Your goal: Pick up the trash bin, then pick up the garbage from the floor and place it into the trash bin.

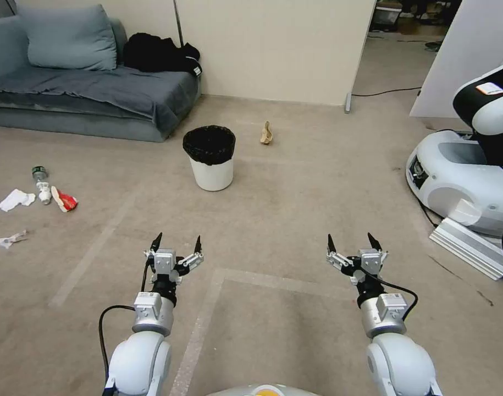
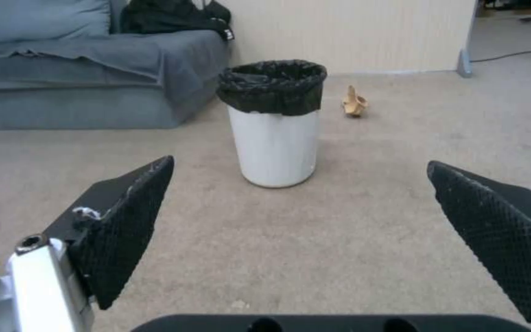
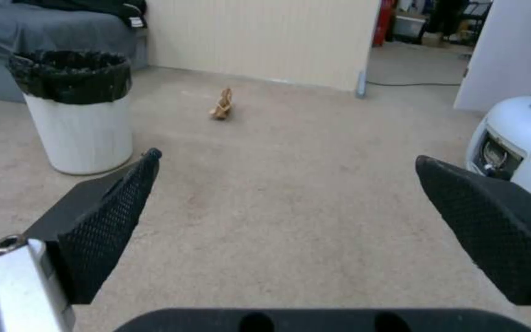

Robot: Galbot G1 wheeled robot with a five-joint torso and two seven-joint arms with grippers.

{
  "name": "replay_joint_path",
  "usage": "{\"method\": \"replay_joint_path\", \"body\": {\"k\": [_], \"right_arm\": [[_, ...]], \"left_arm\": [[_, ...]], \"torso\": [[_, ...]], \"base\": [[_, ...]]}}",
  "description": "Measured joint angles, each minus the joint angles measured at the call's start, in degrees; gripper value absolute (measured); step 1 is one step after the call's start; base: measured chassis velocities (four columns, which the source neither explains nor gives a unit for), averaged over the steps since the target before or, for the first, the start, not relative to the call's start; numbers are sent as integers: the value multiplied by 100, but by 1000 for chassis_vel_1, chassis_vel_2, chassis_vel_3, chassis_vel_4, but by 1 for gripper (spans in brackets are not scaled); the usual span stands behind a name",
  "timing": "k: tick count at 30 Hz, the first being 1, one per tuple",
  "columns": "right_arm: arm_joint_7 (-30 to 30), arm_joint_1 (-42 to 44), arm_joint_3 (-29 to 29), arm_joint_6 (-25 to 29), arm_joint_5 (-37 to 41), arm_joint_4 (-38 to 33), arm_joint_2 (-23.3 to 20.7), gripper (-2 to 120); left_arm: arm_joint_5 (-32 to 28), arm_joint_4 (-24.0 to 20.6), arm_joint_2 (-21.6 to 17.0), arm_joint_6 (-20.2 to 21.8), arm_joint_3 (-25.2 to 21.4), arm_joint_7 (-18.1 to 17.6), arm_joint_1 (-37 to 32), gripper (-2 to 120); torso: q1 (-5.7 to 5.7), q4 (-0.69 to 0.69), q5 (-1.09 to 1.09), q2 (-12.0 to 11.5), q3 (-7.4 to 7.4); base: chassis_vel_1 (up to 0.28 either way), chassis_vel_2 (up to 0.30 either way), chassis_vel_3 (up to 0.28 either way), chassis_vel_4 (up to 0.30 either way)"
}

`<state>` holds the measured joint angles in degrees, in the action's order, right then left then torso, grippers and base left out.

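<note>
The trash bin (image 1: 210, 165), white with a black bag over its rim, stands upright on the carpet ahead of me; it also shows as the trash bin (image 2: 275, 133) and the trash bin (image 3: 80, 124). Garbage lies on the floor: a tan paper bag (image 1: 266, 133) right of the bin, and at the far left a green-capped bottle (image 1: 40, 183), a white tissue (image 1: 16, 199), a red-and-white wrapper (image 1: 65, 200) and another scrap (image 1: 10, 239). My left gripper (image 1: 177, 242) and right gripper (image 1: 350, 242) both hang open and empty, well short of the bin.
A grey sofa (image 1: 86, 88) with black clothing (image 1: 160, 52) stands at the back left. Another white robot base (image 1: 460, 181) with a metal rail (image 1: 471, 247) and cables sits at the right. A beige wall panel (image 1: 278, 49) stands behind the bin.
</note>
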<state>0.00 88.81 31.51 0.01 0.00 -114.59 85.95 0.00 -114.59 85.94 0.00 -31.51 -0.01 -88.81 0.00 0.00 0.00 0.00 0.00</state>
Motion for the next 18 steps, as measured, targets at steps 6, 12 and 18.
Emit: {"method": "replay_joint_path", "body": {"k": [6, 12, 18], "right_arm": [[0, 0, 0, 0, 0, 0, 0, 100], [0, 0, 0, 0, 0, 0, 0, 100], [-17, 115, 1, -40, -32, -189, 36, 100]], "left_arm": [[0, 0, 0, 0, 0, 0, 0, 100], [0, 0, 0, 0, 0, 0, 0, 100], [61, -225, 21, 212, 129, -147, -73, 100]], "torso": [[0, 0, 0, 0, 0], [0, 0, 0, 0, 0], [0, 1, 1, 0, 0]], "base": [[0, 0, 0, 0], [0, 0, 0, 0], [0, 0, 0, 0]]}}
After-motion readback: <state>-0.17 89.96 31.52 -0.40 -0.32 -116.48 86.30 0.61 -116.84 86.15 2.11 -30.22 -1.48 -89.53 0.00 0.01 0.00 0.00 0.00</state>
